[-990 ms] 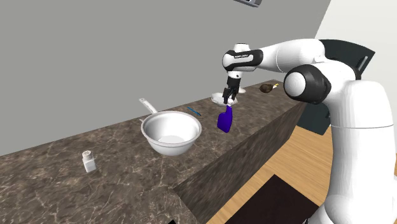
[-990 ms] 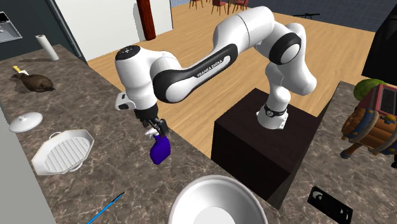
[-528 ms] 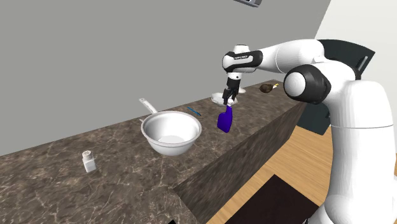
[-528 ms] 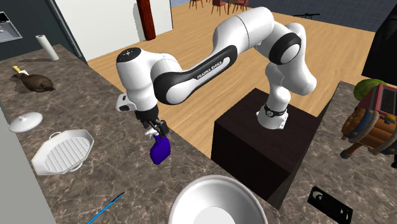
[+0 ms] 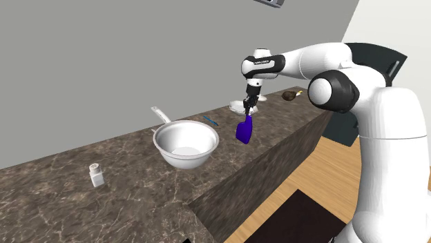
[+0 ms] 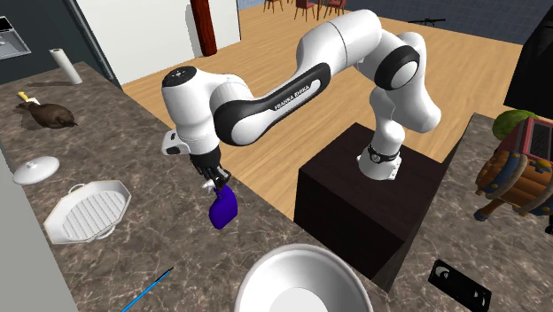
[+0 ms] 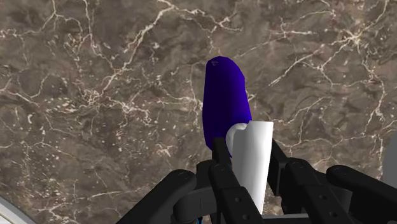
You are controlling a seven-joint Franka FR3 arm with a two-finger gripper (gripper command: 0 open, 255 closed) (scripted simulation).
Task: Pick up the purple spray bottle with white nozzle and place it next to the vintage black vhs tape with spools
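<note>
In the shoulder view, the small purple spray bottle with a white nozzle (image 5: pixel 243 130) is seen upright near the edge of the dark marbled stone table (image 5: pixel 62 181), just beside a large white round bowl (image 5: pixel 185 143), with the black two-finger claw (image 5: pixel 248 109) set on its top. In the second exterior view, the flat black VHS tape (image 6: pixel 459 284) is found well apart at the lower right, beyond the bowl, so a straight lift should be made before any carrying. In the wrist view, the claw is shown clamped on the nozzle alone; that grip should be kept firm, since the body may swing.
</note>
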